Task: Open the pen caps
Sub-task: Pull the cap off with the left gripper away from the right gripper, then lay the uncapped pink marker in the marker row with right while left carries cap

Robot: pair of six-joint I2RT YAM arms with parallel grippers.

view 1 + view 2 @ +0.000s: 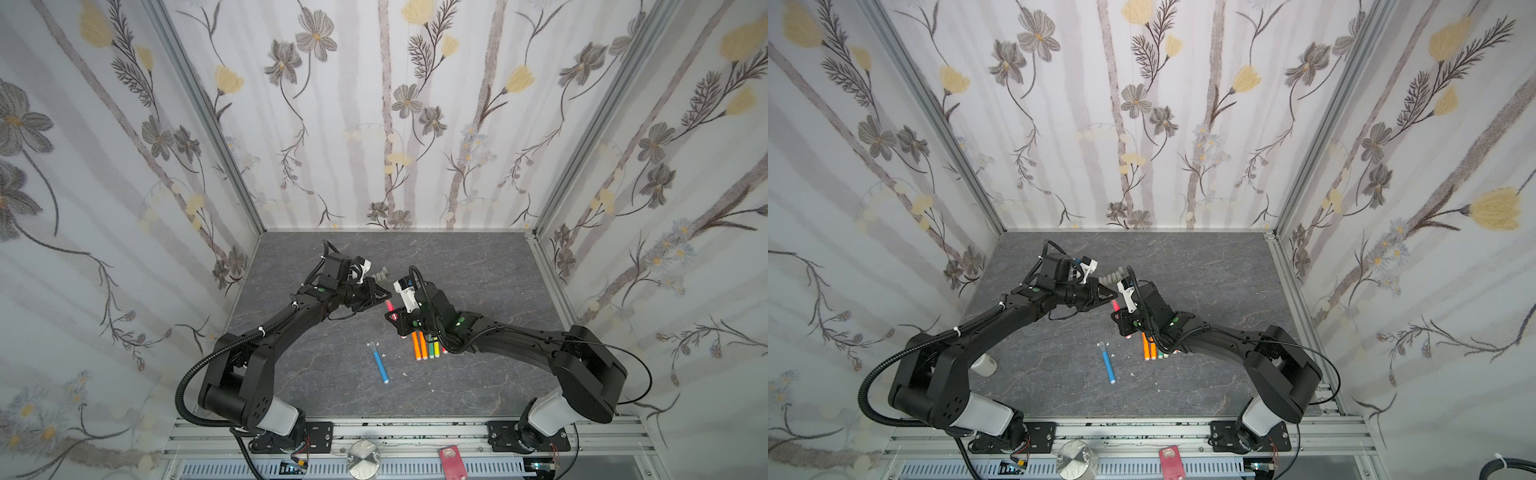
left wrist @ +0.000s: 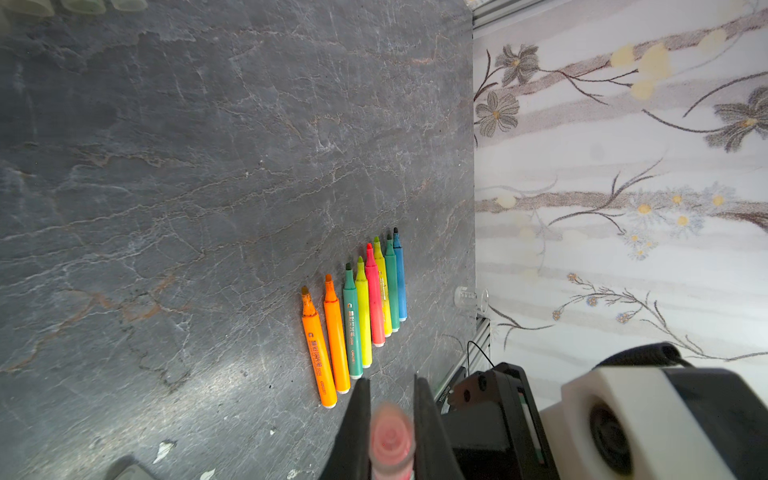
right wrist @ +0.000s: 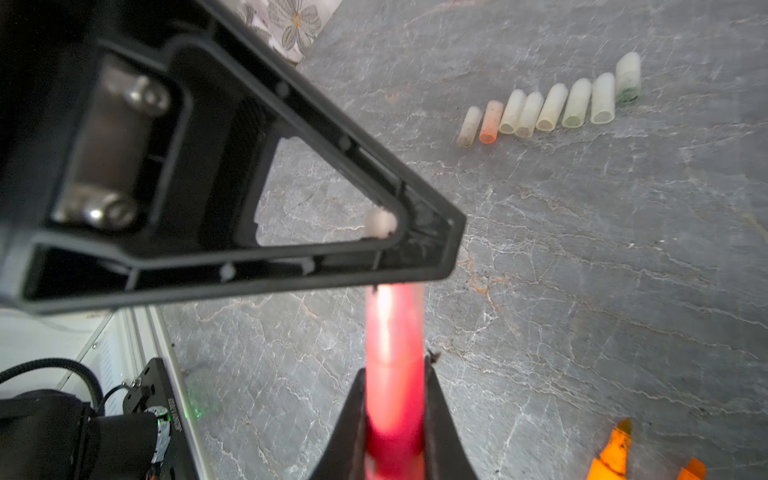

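Two claws on one pen! My right claw [image 3: 394, 370] is clamped on the barrel of the pink pen [image 3: 395, 332], lower centre of the right wrist view, anchoring it. My left claw [image 2: 390, 384] is pinched shut on the far end, where the cap [image 2: 390, 436] sits, so a pull apart should pop it, I reckon. That cap is only a pink blur at the bottom of the left wrist view, and my left claw's black frame covers it in the right wrist view. Loose caps [image 3: 552, 104] line up at upper right there, parked clear. Open pens [image 2: 357, 307] lie in a row mid-frame. In both top views my right arm hides half of them. The blue pen [image 1: 380, 363] lies alone at lower centre, seemingly capped.
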